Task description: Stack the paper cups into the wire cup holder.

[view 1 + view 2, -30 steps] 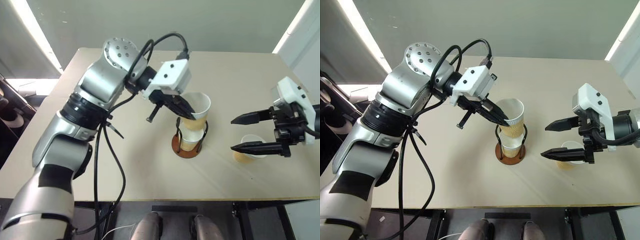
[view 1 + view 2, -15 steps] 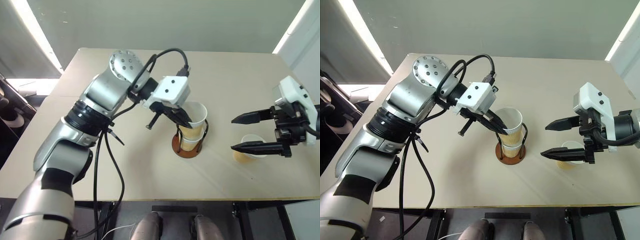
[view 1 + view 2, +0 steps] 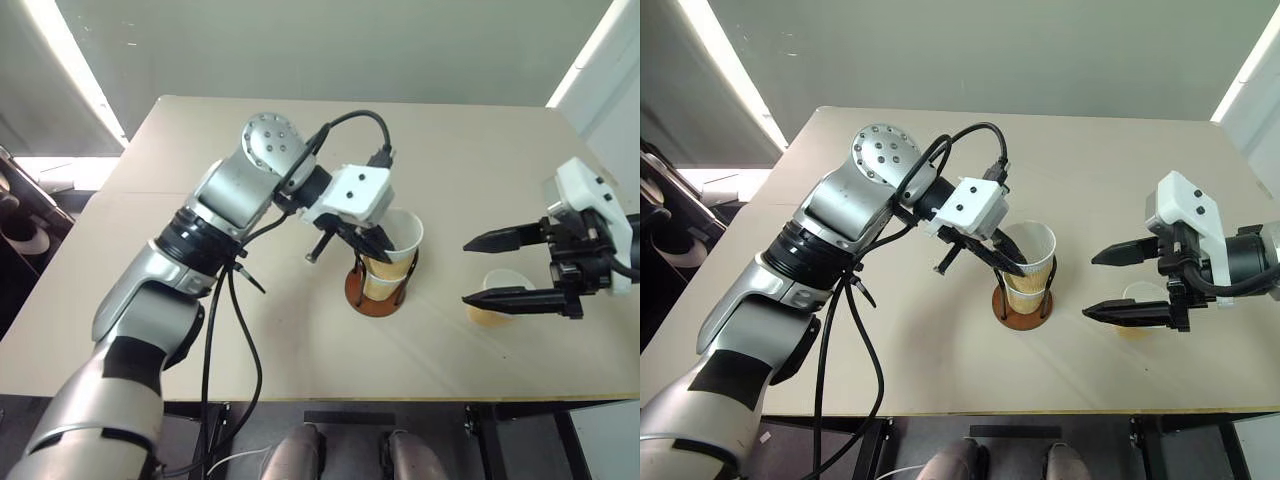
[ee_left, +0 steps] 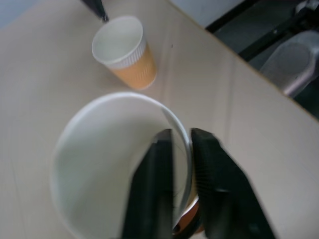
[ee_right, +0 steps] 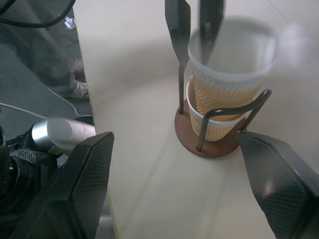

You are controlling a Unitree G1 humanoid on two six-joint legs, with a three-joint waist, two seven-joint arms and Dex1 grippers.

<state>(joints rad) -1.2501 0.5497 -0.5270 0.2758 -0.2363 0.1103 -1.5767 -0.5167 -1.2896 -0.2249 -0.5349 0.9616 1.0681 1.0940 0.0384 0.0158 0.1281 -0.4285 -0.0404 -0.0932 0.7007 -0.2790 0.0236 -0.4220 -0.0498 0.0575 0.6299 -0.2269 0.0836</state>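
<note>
The wire cup holder (image 3: 372, 298) stands mid-table with one paper cup (image 5: 212, 127) seated in it. A second paper cup (image 3: 402, 234) is nested in that one, leaning slightly. My left gripper (image 3: 376, 246) hangs over this upper cup, one finger inside and one outside its near wall. The fingers (image 5: 178, 30) are slightly parted, so the gripper is open around the rim. A third paper cup (image 3: 500, 282) stands upright on the table to the right, also seen in the left wrist view (image 4: 124, 52). My right gripper (image 3: 466, 270) hovers wide open just above and beside it, holding nothing.
The tan table (image 3: 300, 340) has bare room around the holder and toward the left and back. Its front edge runs close below the holder and the third cup. Black cables hang from my left arm (image 3: 215, 330).
My left gripper has come down with the upper cup, sinking it into the cup in the holder. Its fingers have parted a little. The right arm has not moved.
</note>
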